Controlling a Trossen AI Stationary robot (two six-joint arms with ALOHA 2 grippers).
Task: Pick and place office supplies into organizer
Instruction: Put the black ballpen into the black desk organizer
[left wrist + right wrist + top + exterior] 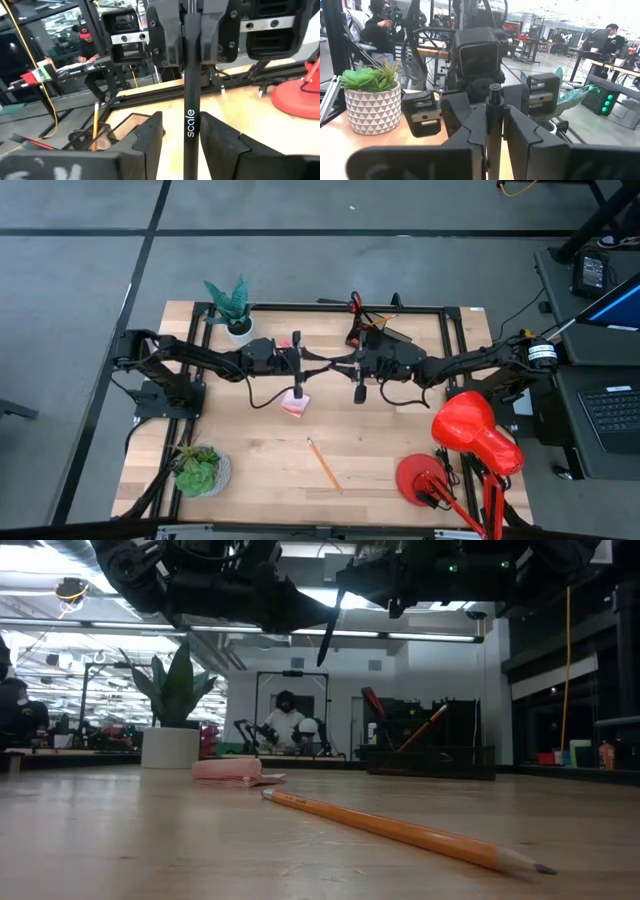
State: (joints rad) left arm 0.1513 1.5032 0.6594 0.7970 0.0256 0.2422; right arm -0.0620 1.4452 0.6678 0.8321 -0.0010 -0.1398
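Two dark robot arms met above the middle of a wooden worktop (250, 450), their wrists facing each other. Between them hung a black pen (190, 100), lettered "scale" in white along its barrel, raised well clear of the wood.

The right pincer (493, 131) was clenched on the pen, its two dark fingers pressed against the barrel on either side. The left pincer (181, 134) stood released: its fingers flanked the same pen with a gap showing on each side, so they were not gripping it. From overhead the left pincer (298, 366) and the right pincer (360, 366) sat close together, the upright pen seen nearly end-on between them.

On the worktop just below the left pincer lay a pink sticky-note pad (294, 404). Nearer the front edge an orange pencil (323, 464) lay alone, slanted, well apart from the pad.

The black organizer (372, 326) sat at the back edge of the worktop, behind the right arm, with red-handled scissors (354, 302) and another pencil (94, 125) standing in it.

A spiky plant in a white pot (236, 316) stood at the back left, a second potted plant (200, 470) at the front left, and a red desk lamp (462, 442) at the front right.
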